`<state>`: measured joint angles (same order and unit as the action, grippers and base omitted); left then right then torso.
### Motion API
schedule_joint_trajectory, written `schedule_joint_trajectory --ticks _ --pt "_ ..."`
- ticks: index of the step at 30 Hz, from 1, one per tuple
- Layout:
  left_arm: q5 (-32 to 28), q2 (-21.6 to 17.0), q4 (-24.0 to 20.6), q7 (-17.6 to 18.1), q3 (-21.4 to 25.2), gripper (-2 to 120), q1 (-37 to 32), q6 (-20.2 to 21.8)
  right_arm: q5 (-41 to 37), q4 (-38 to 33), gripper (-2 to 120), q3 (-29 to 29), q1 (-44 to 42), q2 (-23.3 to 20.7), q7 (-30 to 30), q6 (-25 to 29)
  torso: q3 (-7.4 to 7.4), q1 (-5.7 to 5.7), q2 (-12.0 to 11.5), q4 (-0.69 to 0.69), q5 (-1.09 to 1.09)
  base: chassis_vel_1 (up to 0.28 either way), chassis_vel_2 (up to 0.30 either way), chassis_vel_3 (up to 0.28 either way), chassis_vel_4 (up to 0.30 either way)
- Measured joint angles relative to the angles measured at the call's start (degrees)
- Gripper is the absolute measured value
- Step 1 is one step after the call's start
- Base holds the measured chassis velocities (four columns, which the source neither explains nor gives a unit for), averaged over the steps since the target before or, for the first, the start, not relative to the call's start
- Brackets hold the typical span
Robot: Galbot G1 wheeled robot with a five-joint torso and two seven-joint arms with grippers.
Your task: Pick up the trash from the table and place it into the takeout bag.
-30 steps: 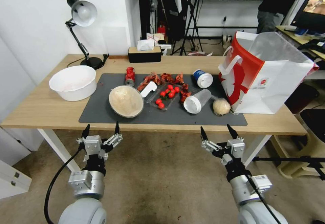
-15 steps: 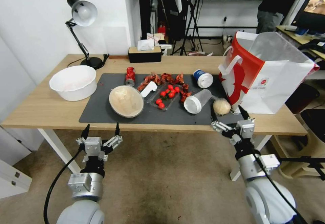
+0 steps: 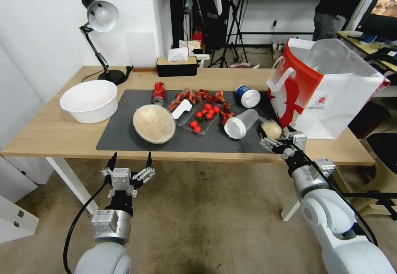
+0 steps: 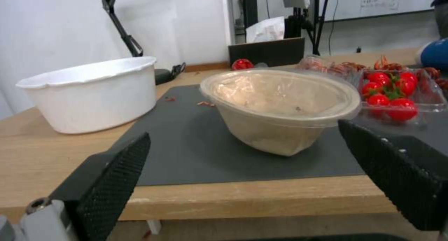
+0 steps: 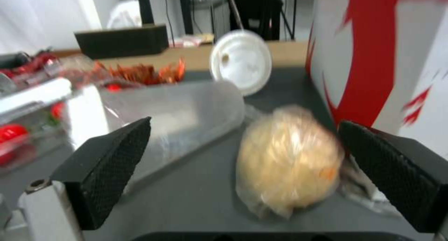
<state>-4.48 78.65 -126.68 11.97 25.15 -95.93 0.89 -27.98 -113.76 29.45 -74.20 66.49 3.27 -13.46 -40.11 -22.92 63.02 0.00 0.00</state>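
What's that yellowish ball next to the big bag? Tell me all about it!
The bread-like ball is beige, lumpy and roundish, with a thin clear wrap showing at its base. It sits on the grey mat at the near right, between the clear cup, which lies on its side, and the bag. The open right gripper sits just in front of it, not gripping it.

You see a light matt wood worktop [image 3: 49, 133] under a matt grey mat [image 3: 124, 135], a bread-like ball in crinkled clear plastic [image 3: 271, 129], a clear glossy plastic cup [image 3: 242, 123].
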Motion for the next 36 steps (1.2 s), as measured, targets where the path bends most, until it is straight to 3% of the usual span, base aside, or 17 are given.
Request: schedule_joint_trajectory --ticks 9,24,36 --pt "-0.86 -0.23 -0.08 0.17 0.40 100 -0.14 0.02 -0.43 3.38 100 -1.51 3.62 1.26 1.08 -2.87 0.00 0.00 0.00 0.00 -0.01 0.000 0.000 0.000 0.000" --pt "-0.52 0.09 -0.01 0.22 0.27 100 -0.70 -0.46 0.19 3.61 100 -0.87 4.46 1.51 2.39 -2.75 0.00 0.00 0.00 0.00 0.00 0.000 0.000 0.000 0.000" --pt "-0.70 0.11 0.59 0.19 0.41 100 -0.71 -1.38 0.22 7.64 100 -1.71 7.09 2.18 2.75 -3.08 0.00 0.00 0.01 0.00 0.00 0.000 0.000 0.000 0.000"
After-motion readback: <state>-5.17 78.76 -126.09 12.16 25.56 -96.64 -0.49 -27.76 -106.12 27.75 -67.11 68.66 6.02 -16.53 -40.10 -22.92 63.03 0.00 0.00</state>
